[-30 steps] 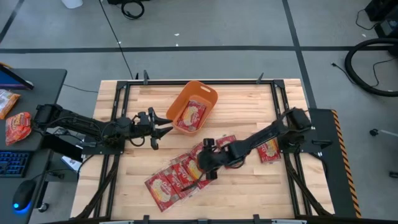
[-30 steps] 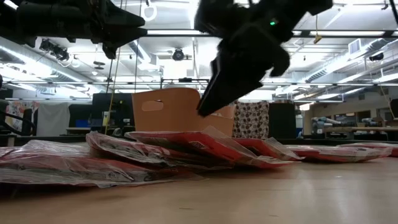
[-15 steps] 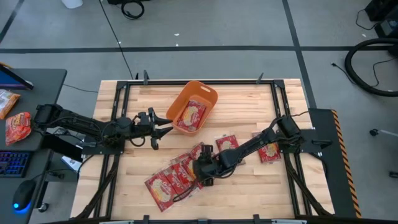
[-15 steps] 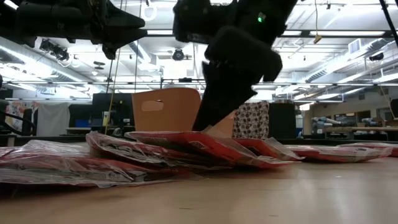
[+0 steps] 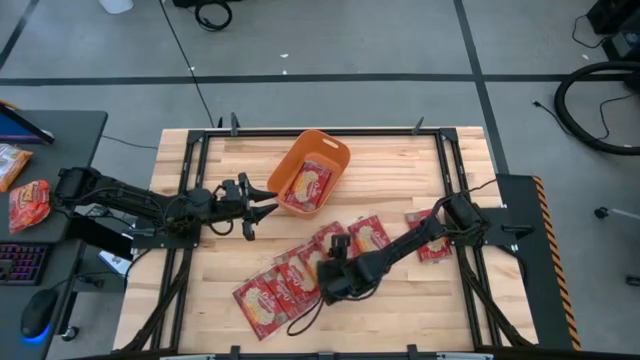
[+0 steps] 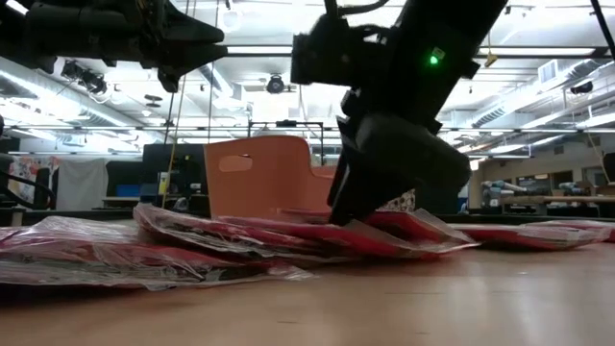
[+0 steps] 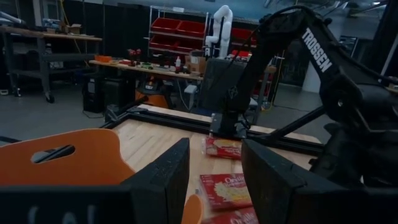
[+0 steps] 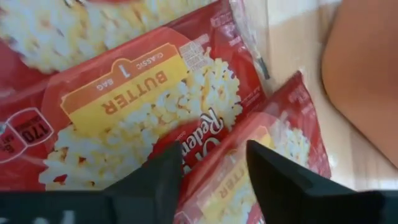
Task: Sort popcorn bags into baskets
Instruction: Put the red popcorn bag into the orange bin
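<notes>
Several red popcorn bags (image 5: 285,285) lie overlapping on the table's near middle, with two more to the right (image 5: 368,235) (image 5: 432,244). One bag (image 5: 308,185) lies flat inside the orange tub (image 5: 338,152) at the far middle. My right gripper (image 5: 322,283) is open and low over the pile; the right wrist view shows two overlapping bags (image 8: 137,93) (image 8: 273,149) filling the space ahead of its fingers. My left gripper (image 5: 262,208) waits open, above the table just left of the tub. My right gripper (image 6: 348,213) comes slanting down from the table's right, and its open fingertips (image 6: 338,207) reach the top bag of the pile (image 6: 384,229), which lies flat. The edge where one bag overlaps another (image 8: 214,146) runs between the two fingers. Nothing is pinched.
A dark metal frame (image 5: 188,190) runs along the table's left, right and far sides. Bare wood shows at the near right (image 5: 420,310) and far right. A side desk to the left holds another red packet (image 5: 28,203), a keyboard and a mouse.
My right gripper has moved toward the table's near edge and come down onto the pile of bags. The raised top bag under it now lies flatter. The left arm has kept still.
</notes>
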Robot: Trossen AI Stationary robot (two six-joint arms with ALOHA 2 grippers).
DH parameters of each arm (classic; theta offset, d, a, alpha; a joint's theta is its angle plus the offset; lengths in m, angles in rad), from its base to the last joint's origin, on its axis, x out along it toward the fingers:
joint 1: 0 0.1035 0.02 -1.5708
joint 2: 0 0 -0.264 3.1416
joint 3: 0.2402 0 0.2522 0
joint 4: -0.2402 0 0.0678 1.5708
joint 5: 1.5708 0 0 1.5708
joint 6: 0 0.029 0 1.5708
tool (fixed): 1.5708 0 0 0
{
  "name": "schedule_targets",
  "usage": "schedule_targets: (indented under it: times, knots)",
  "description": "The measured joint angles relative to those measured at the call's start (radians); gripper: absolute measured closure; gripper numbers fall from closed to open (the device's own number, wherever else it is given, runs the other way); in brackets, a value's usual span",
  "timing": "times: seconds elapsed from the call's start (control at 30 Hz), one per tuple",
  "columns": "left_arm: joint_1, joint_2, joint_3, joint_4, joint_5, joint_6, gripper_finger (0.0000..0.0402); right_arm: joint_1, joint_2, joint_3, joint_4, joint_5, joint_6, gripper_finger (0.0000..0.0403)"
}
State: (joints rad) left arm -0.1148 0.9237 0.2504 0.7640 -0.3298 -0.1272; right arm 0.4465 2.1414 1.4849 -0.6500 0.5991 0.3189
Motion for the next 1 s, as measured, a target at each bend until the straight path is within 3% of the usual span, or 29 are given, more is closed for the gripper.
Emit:
schedule_targets:
  times: [0.4,0.6,1.0]
  knots:
    - [-0.001,0.000,0.000,0.000,0.000,0.000,0.0251,-0.010,0.000,-0.001,-0.107,-0.017,0.016,0.0392]
    - [-0.001,0.000,0.000,0.000,0.000,0.000,0.0251,-0.010,-0.003,-0.002,-0.141,-0.033,-0.006,0.0395]
    - [-0.001,0.000,0.000,-0.007,0.000,0.000,0.0251,0.037,-0.069,-0.002,-0.448,-0.070,0.144,0.0398]
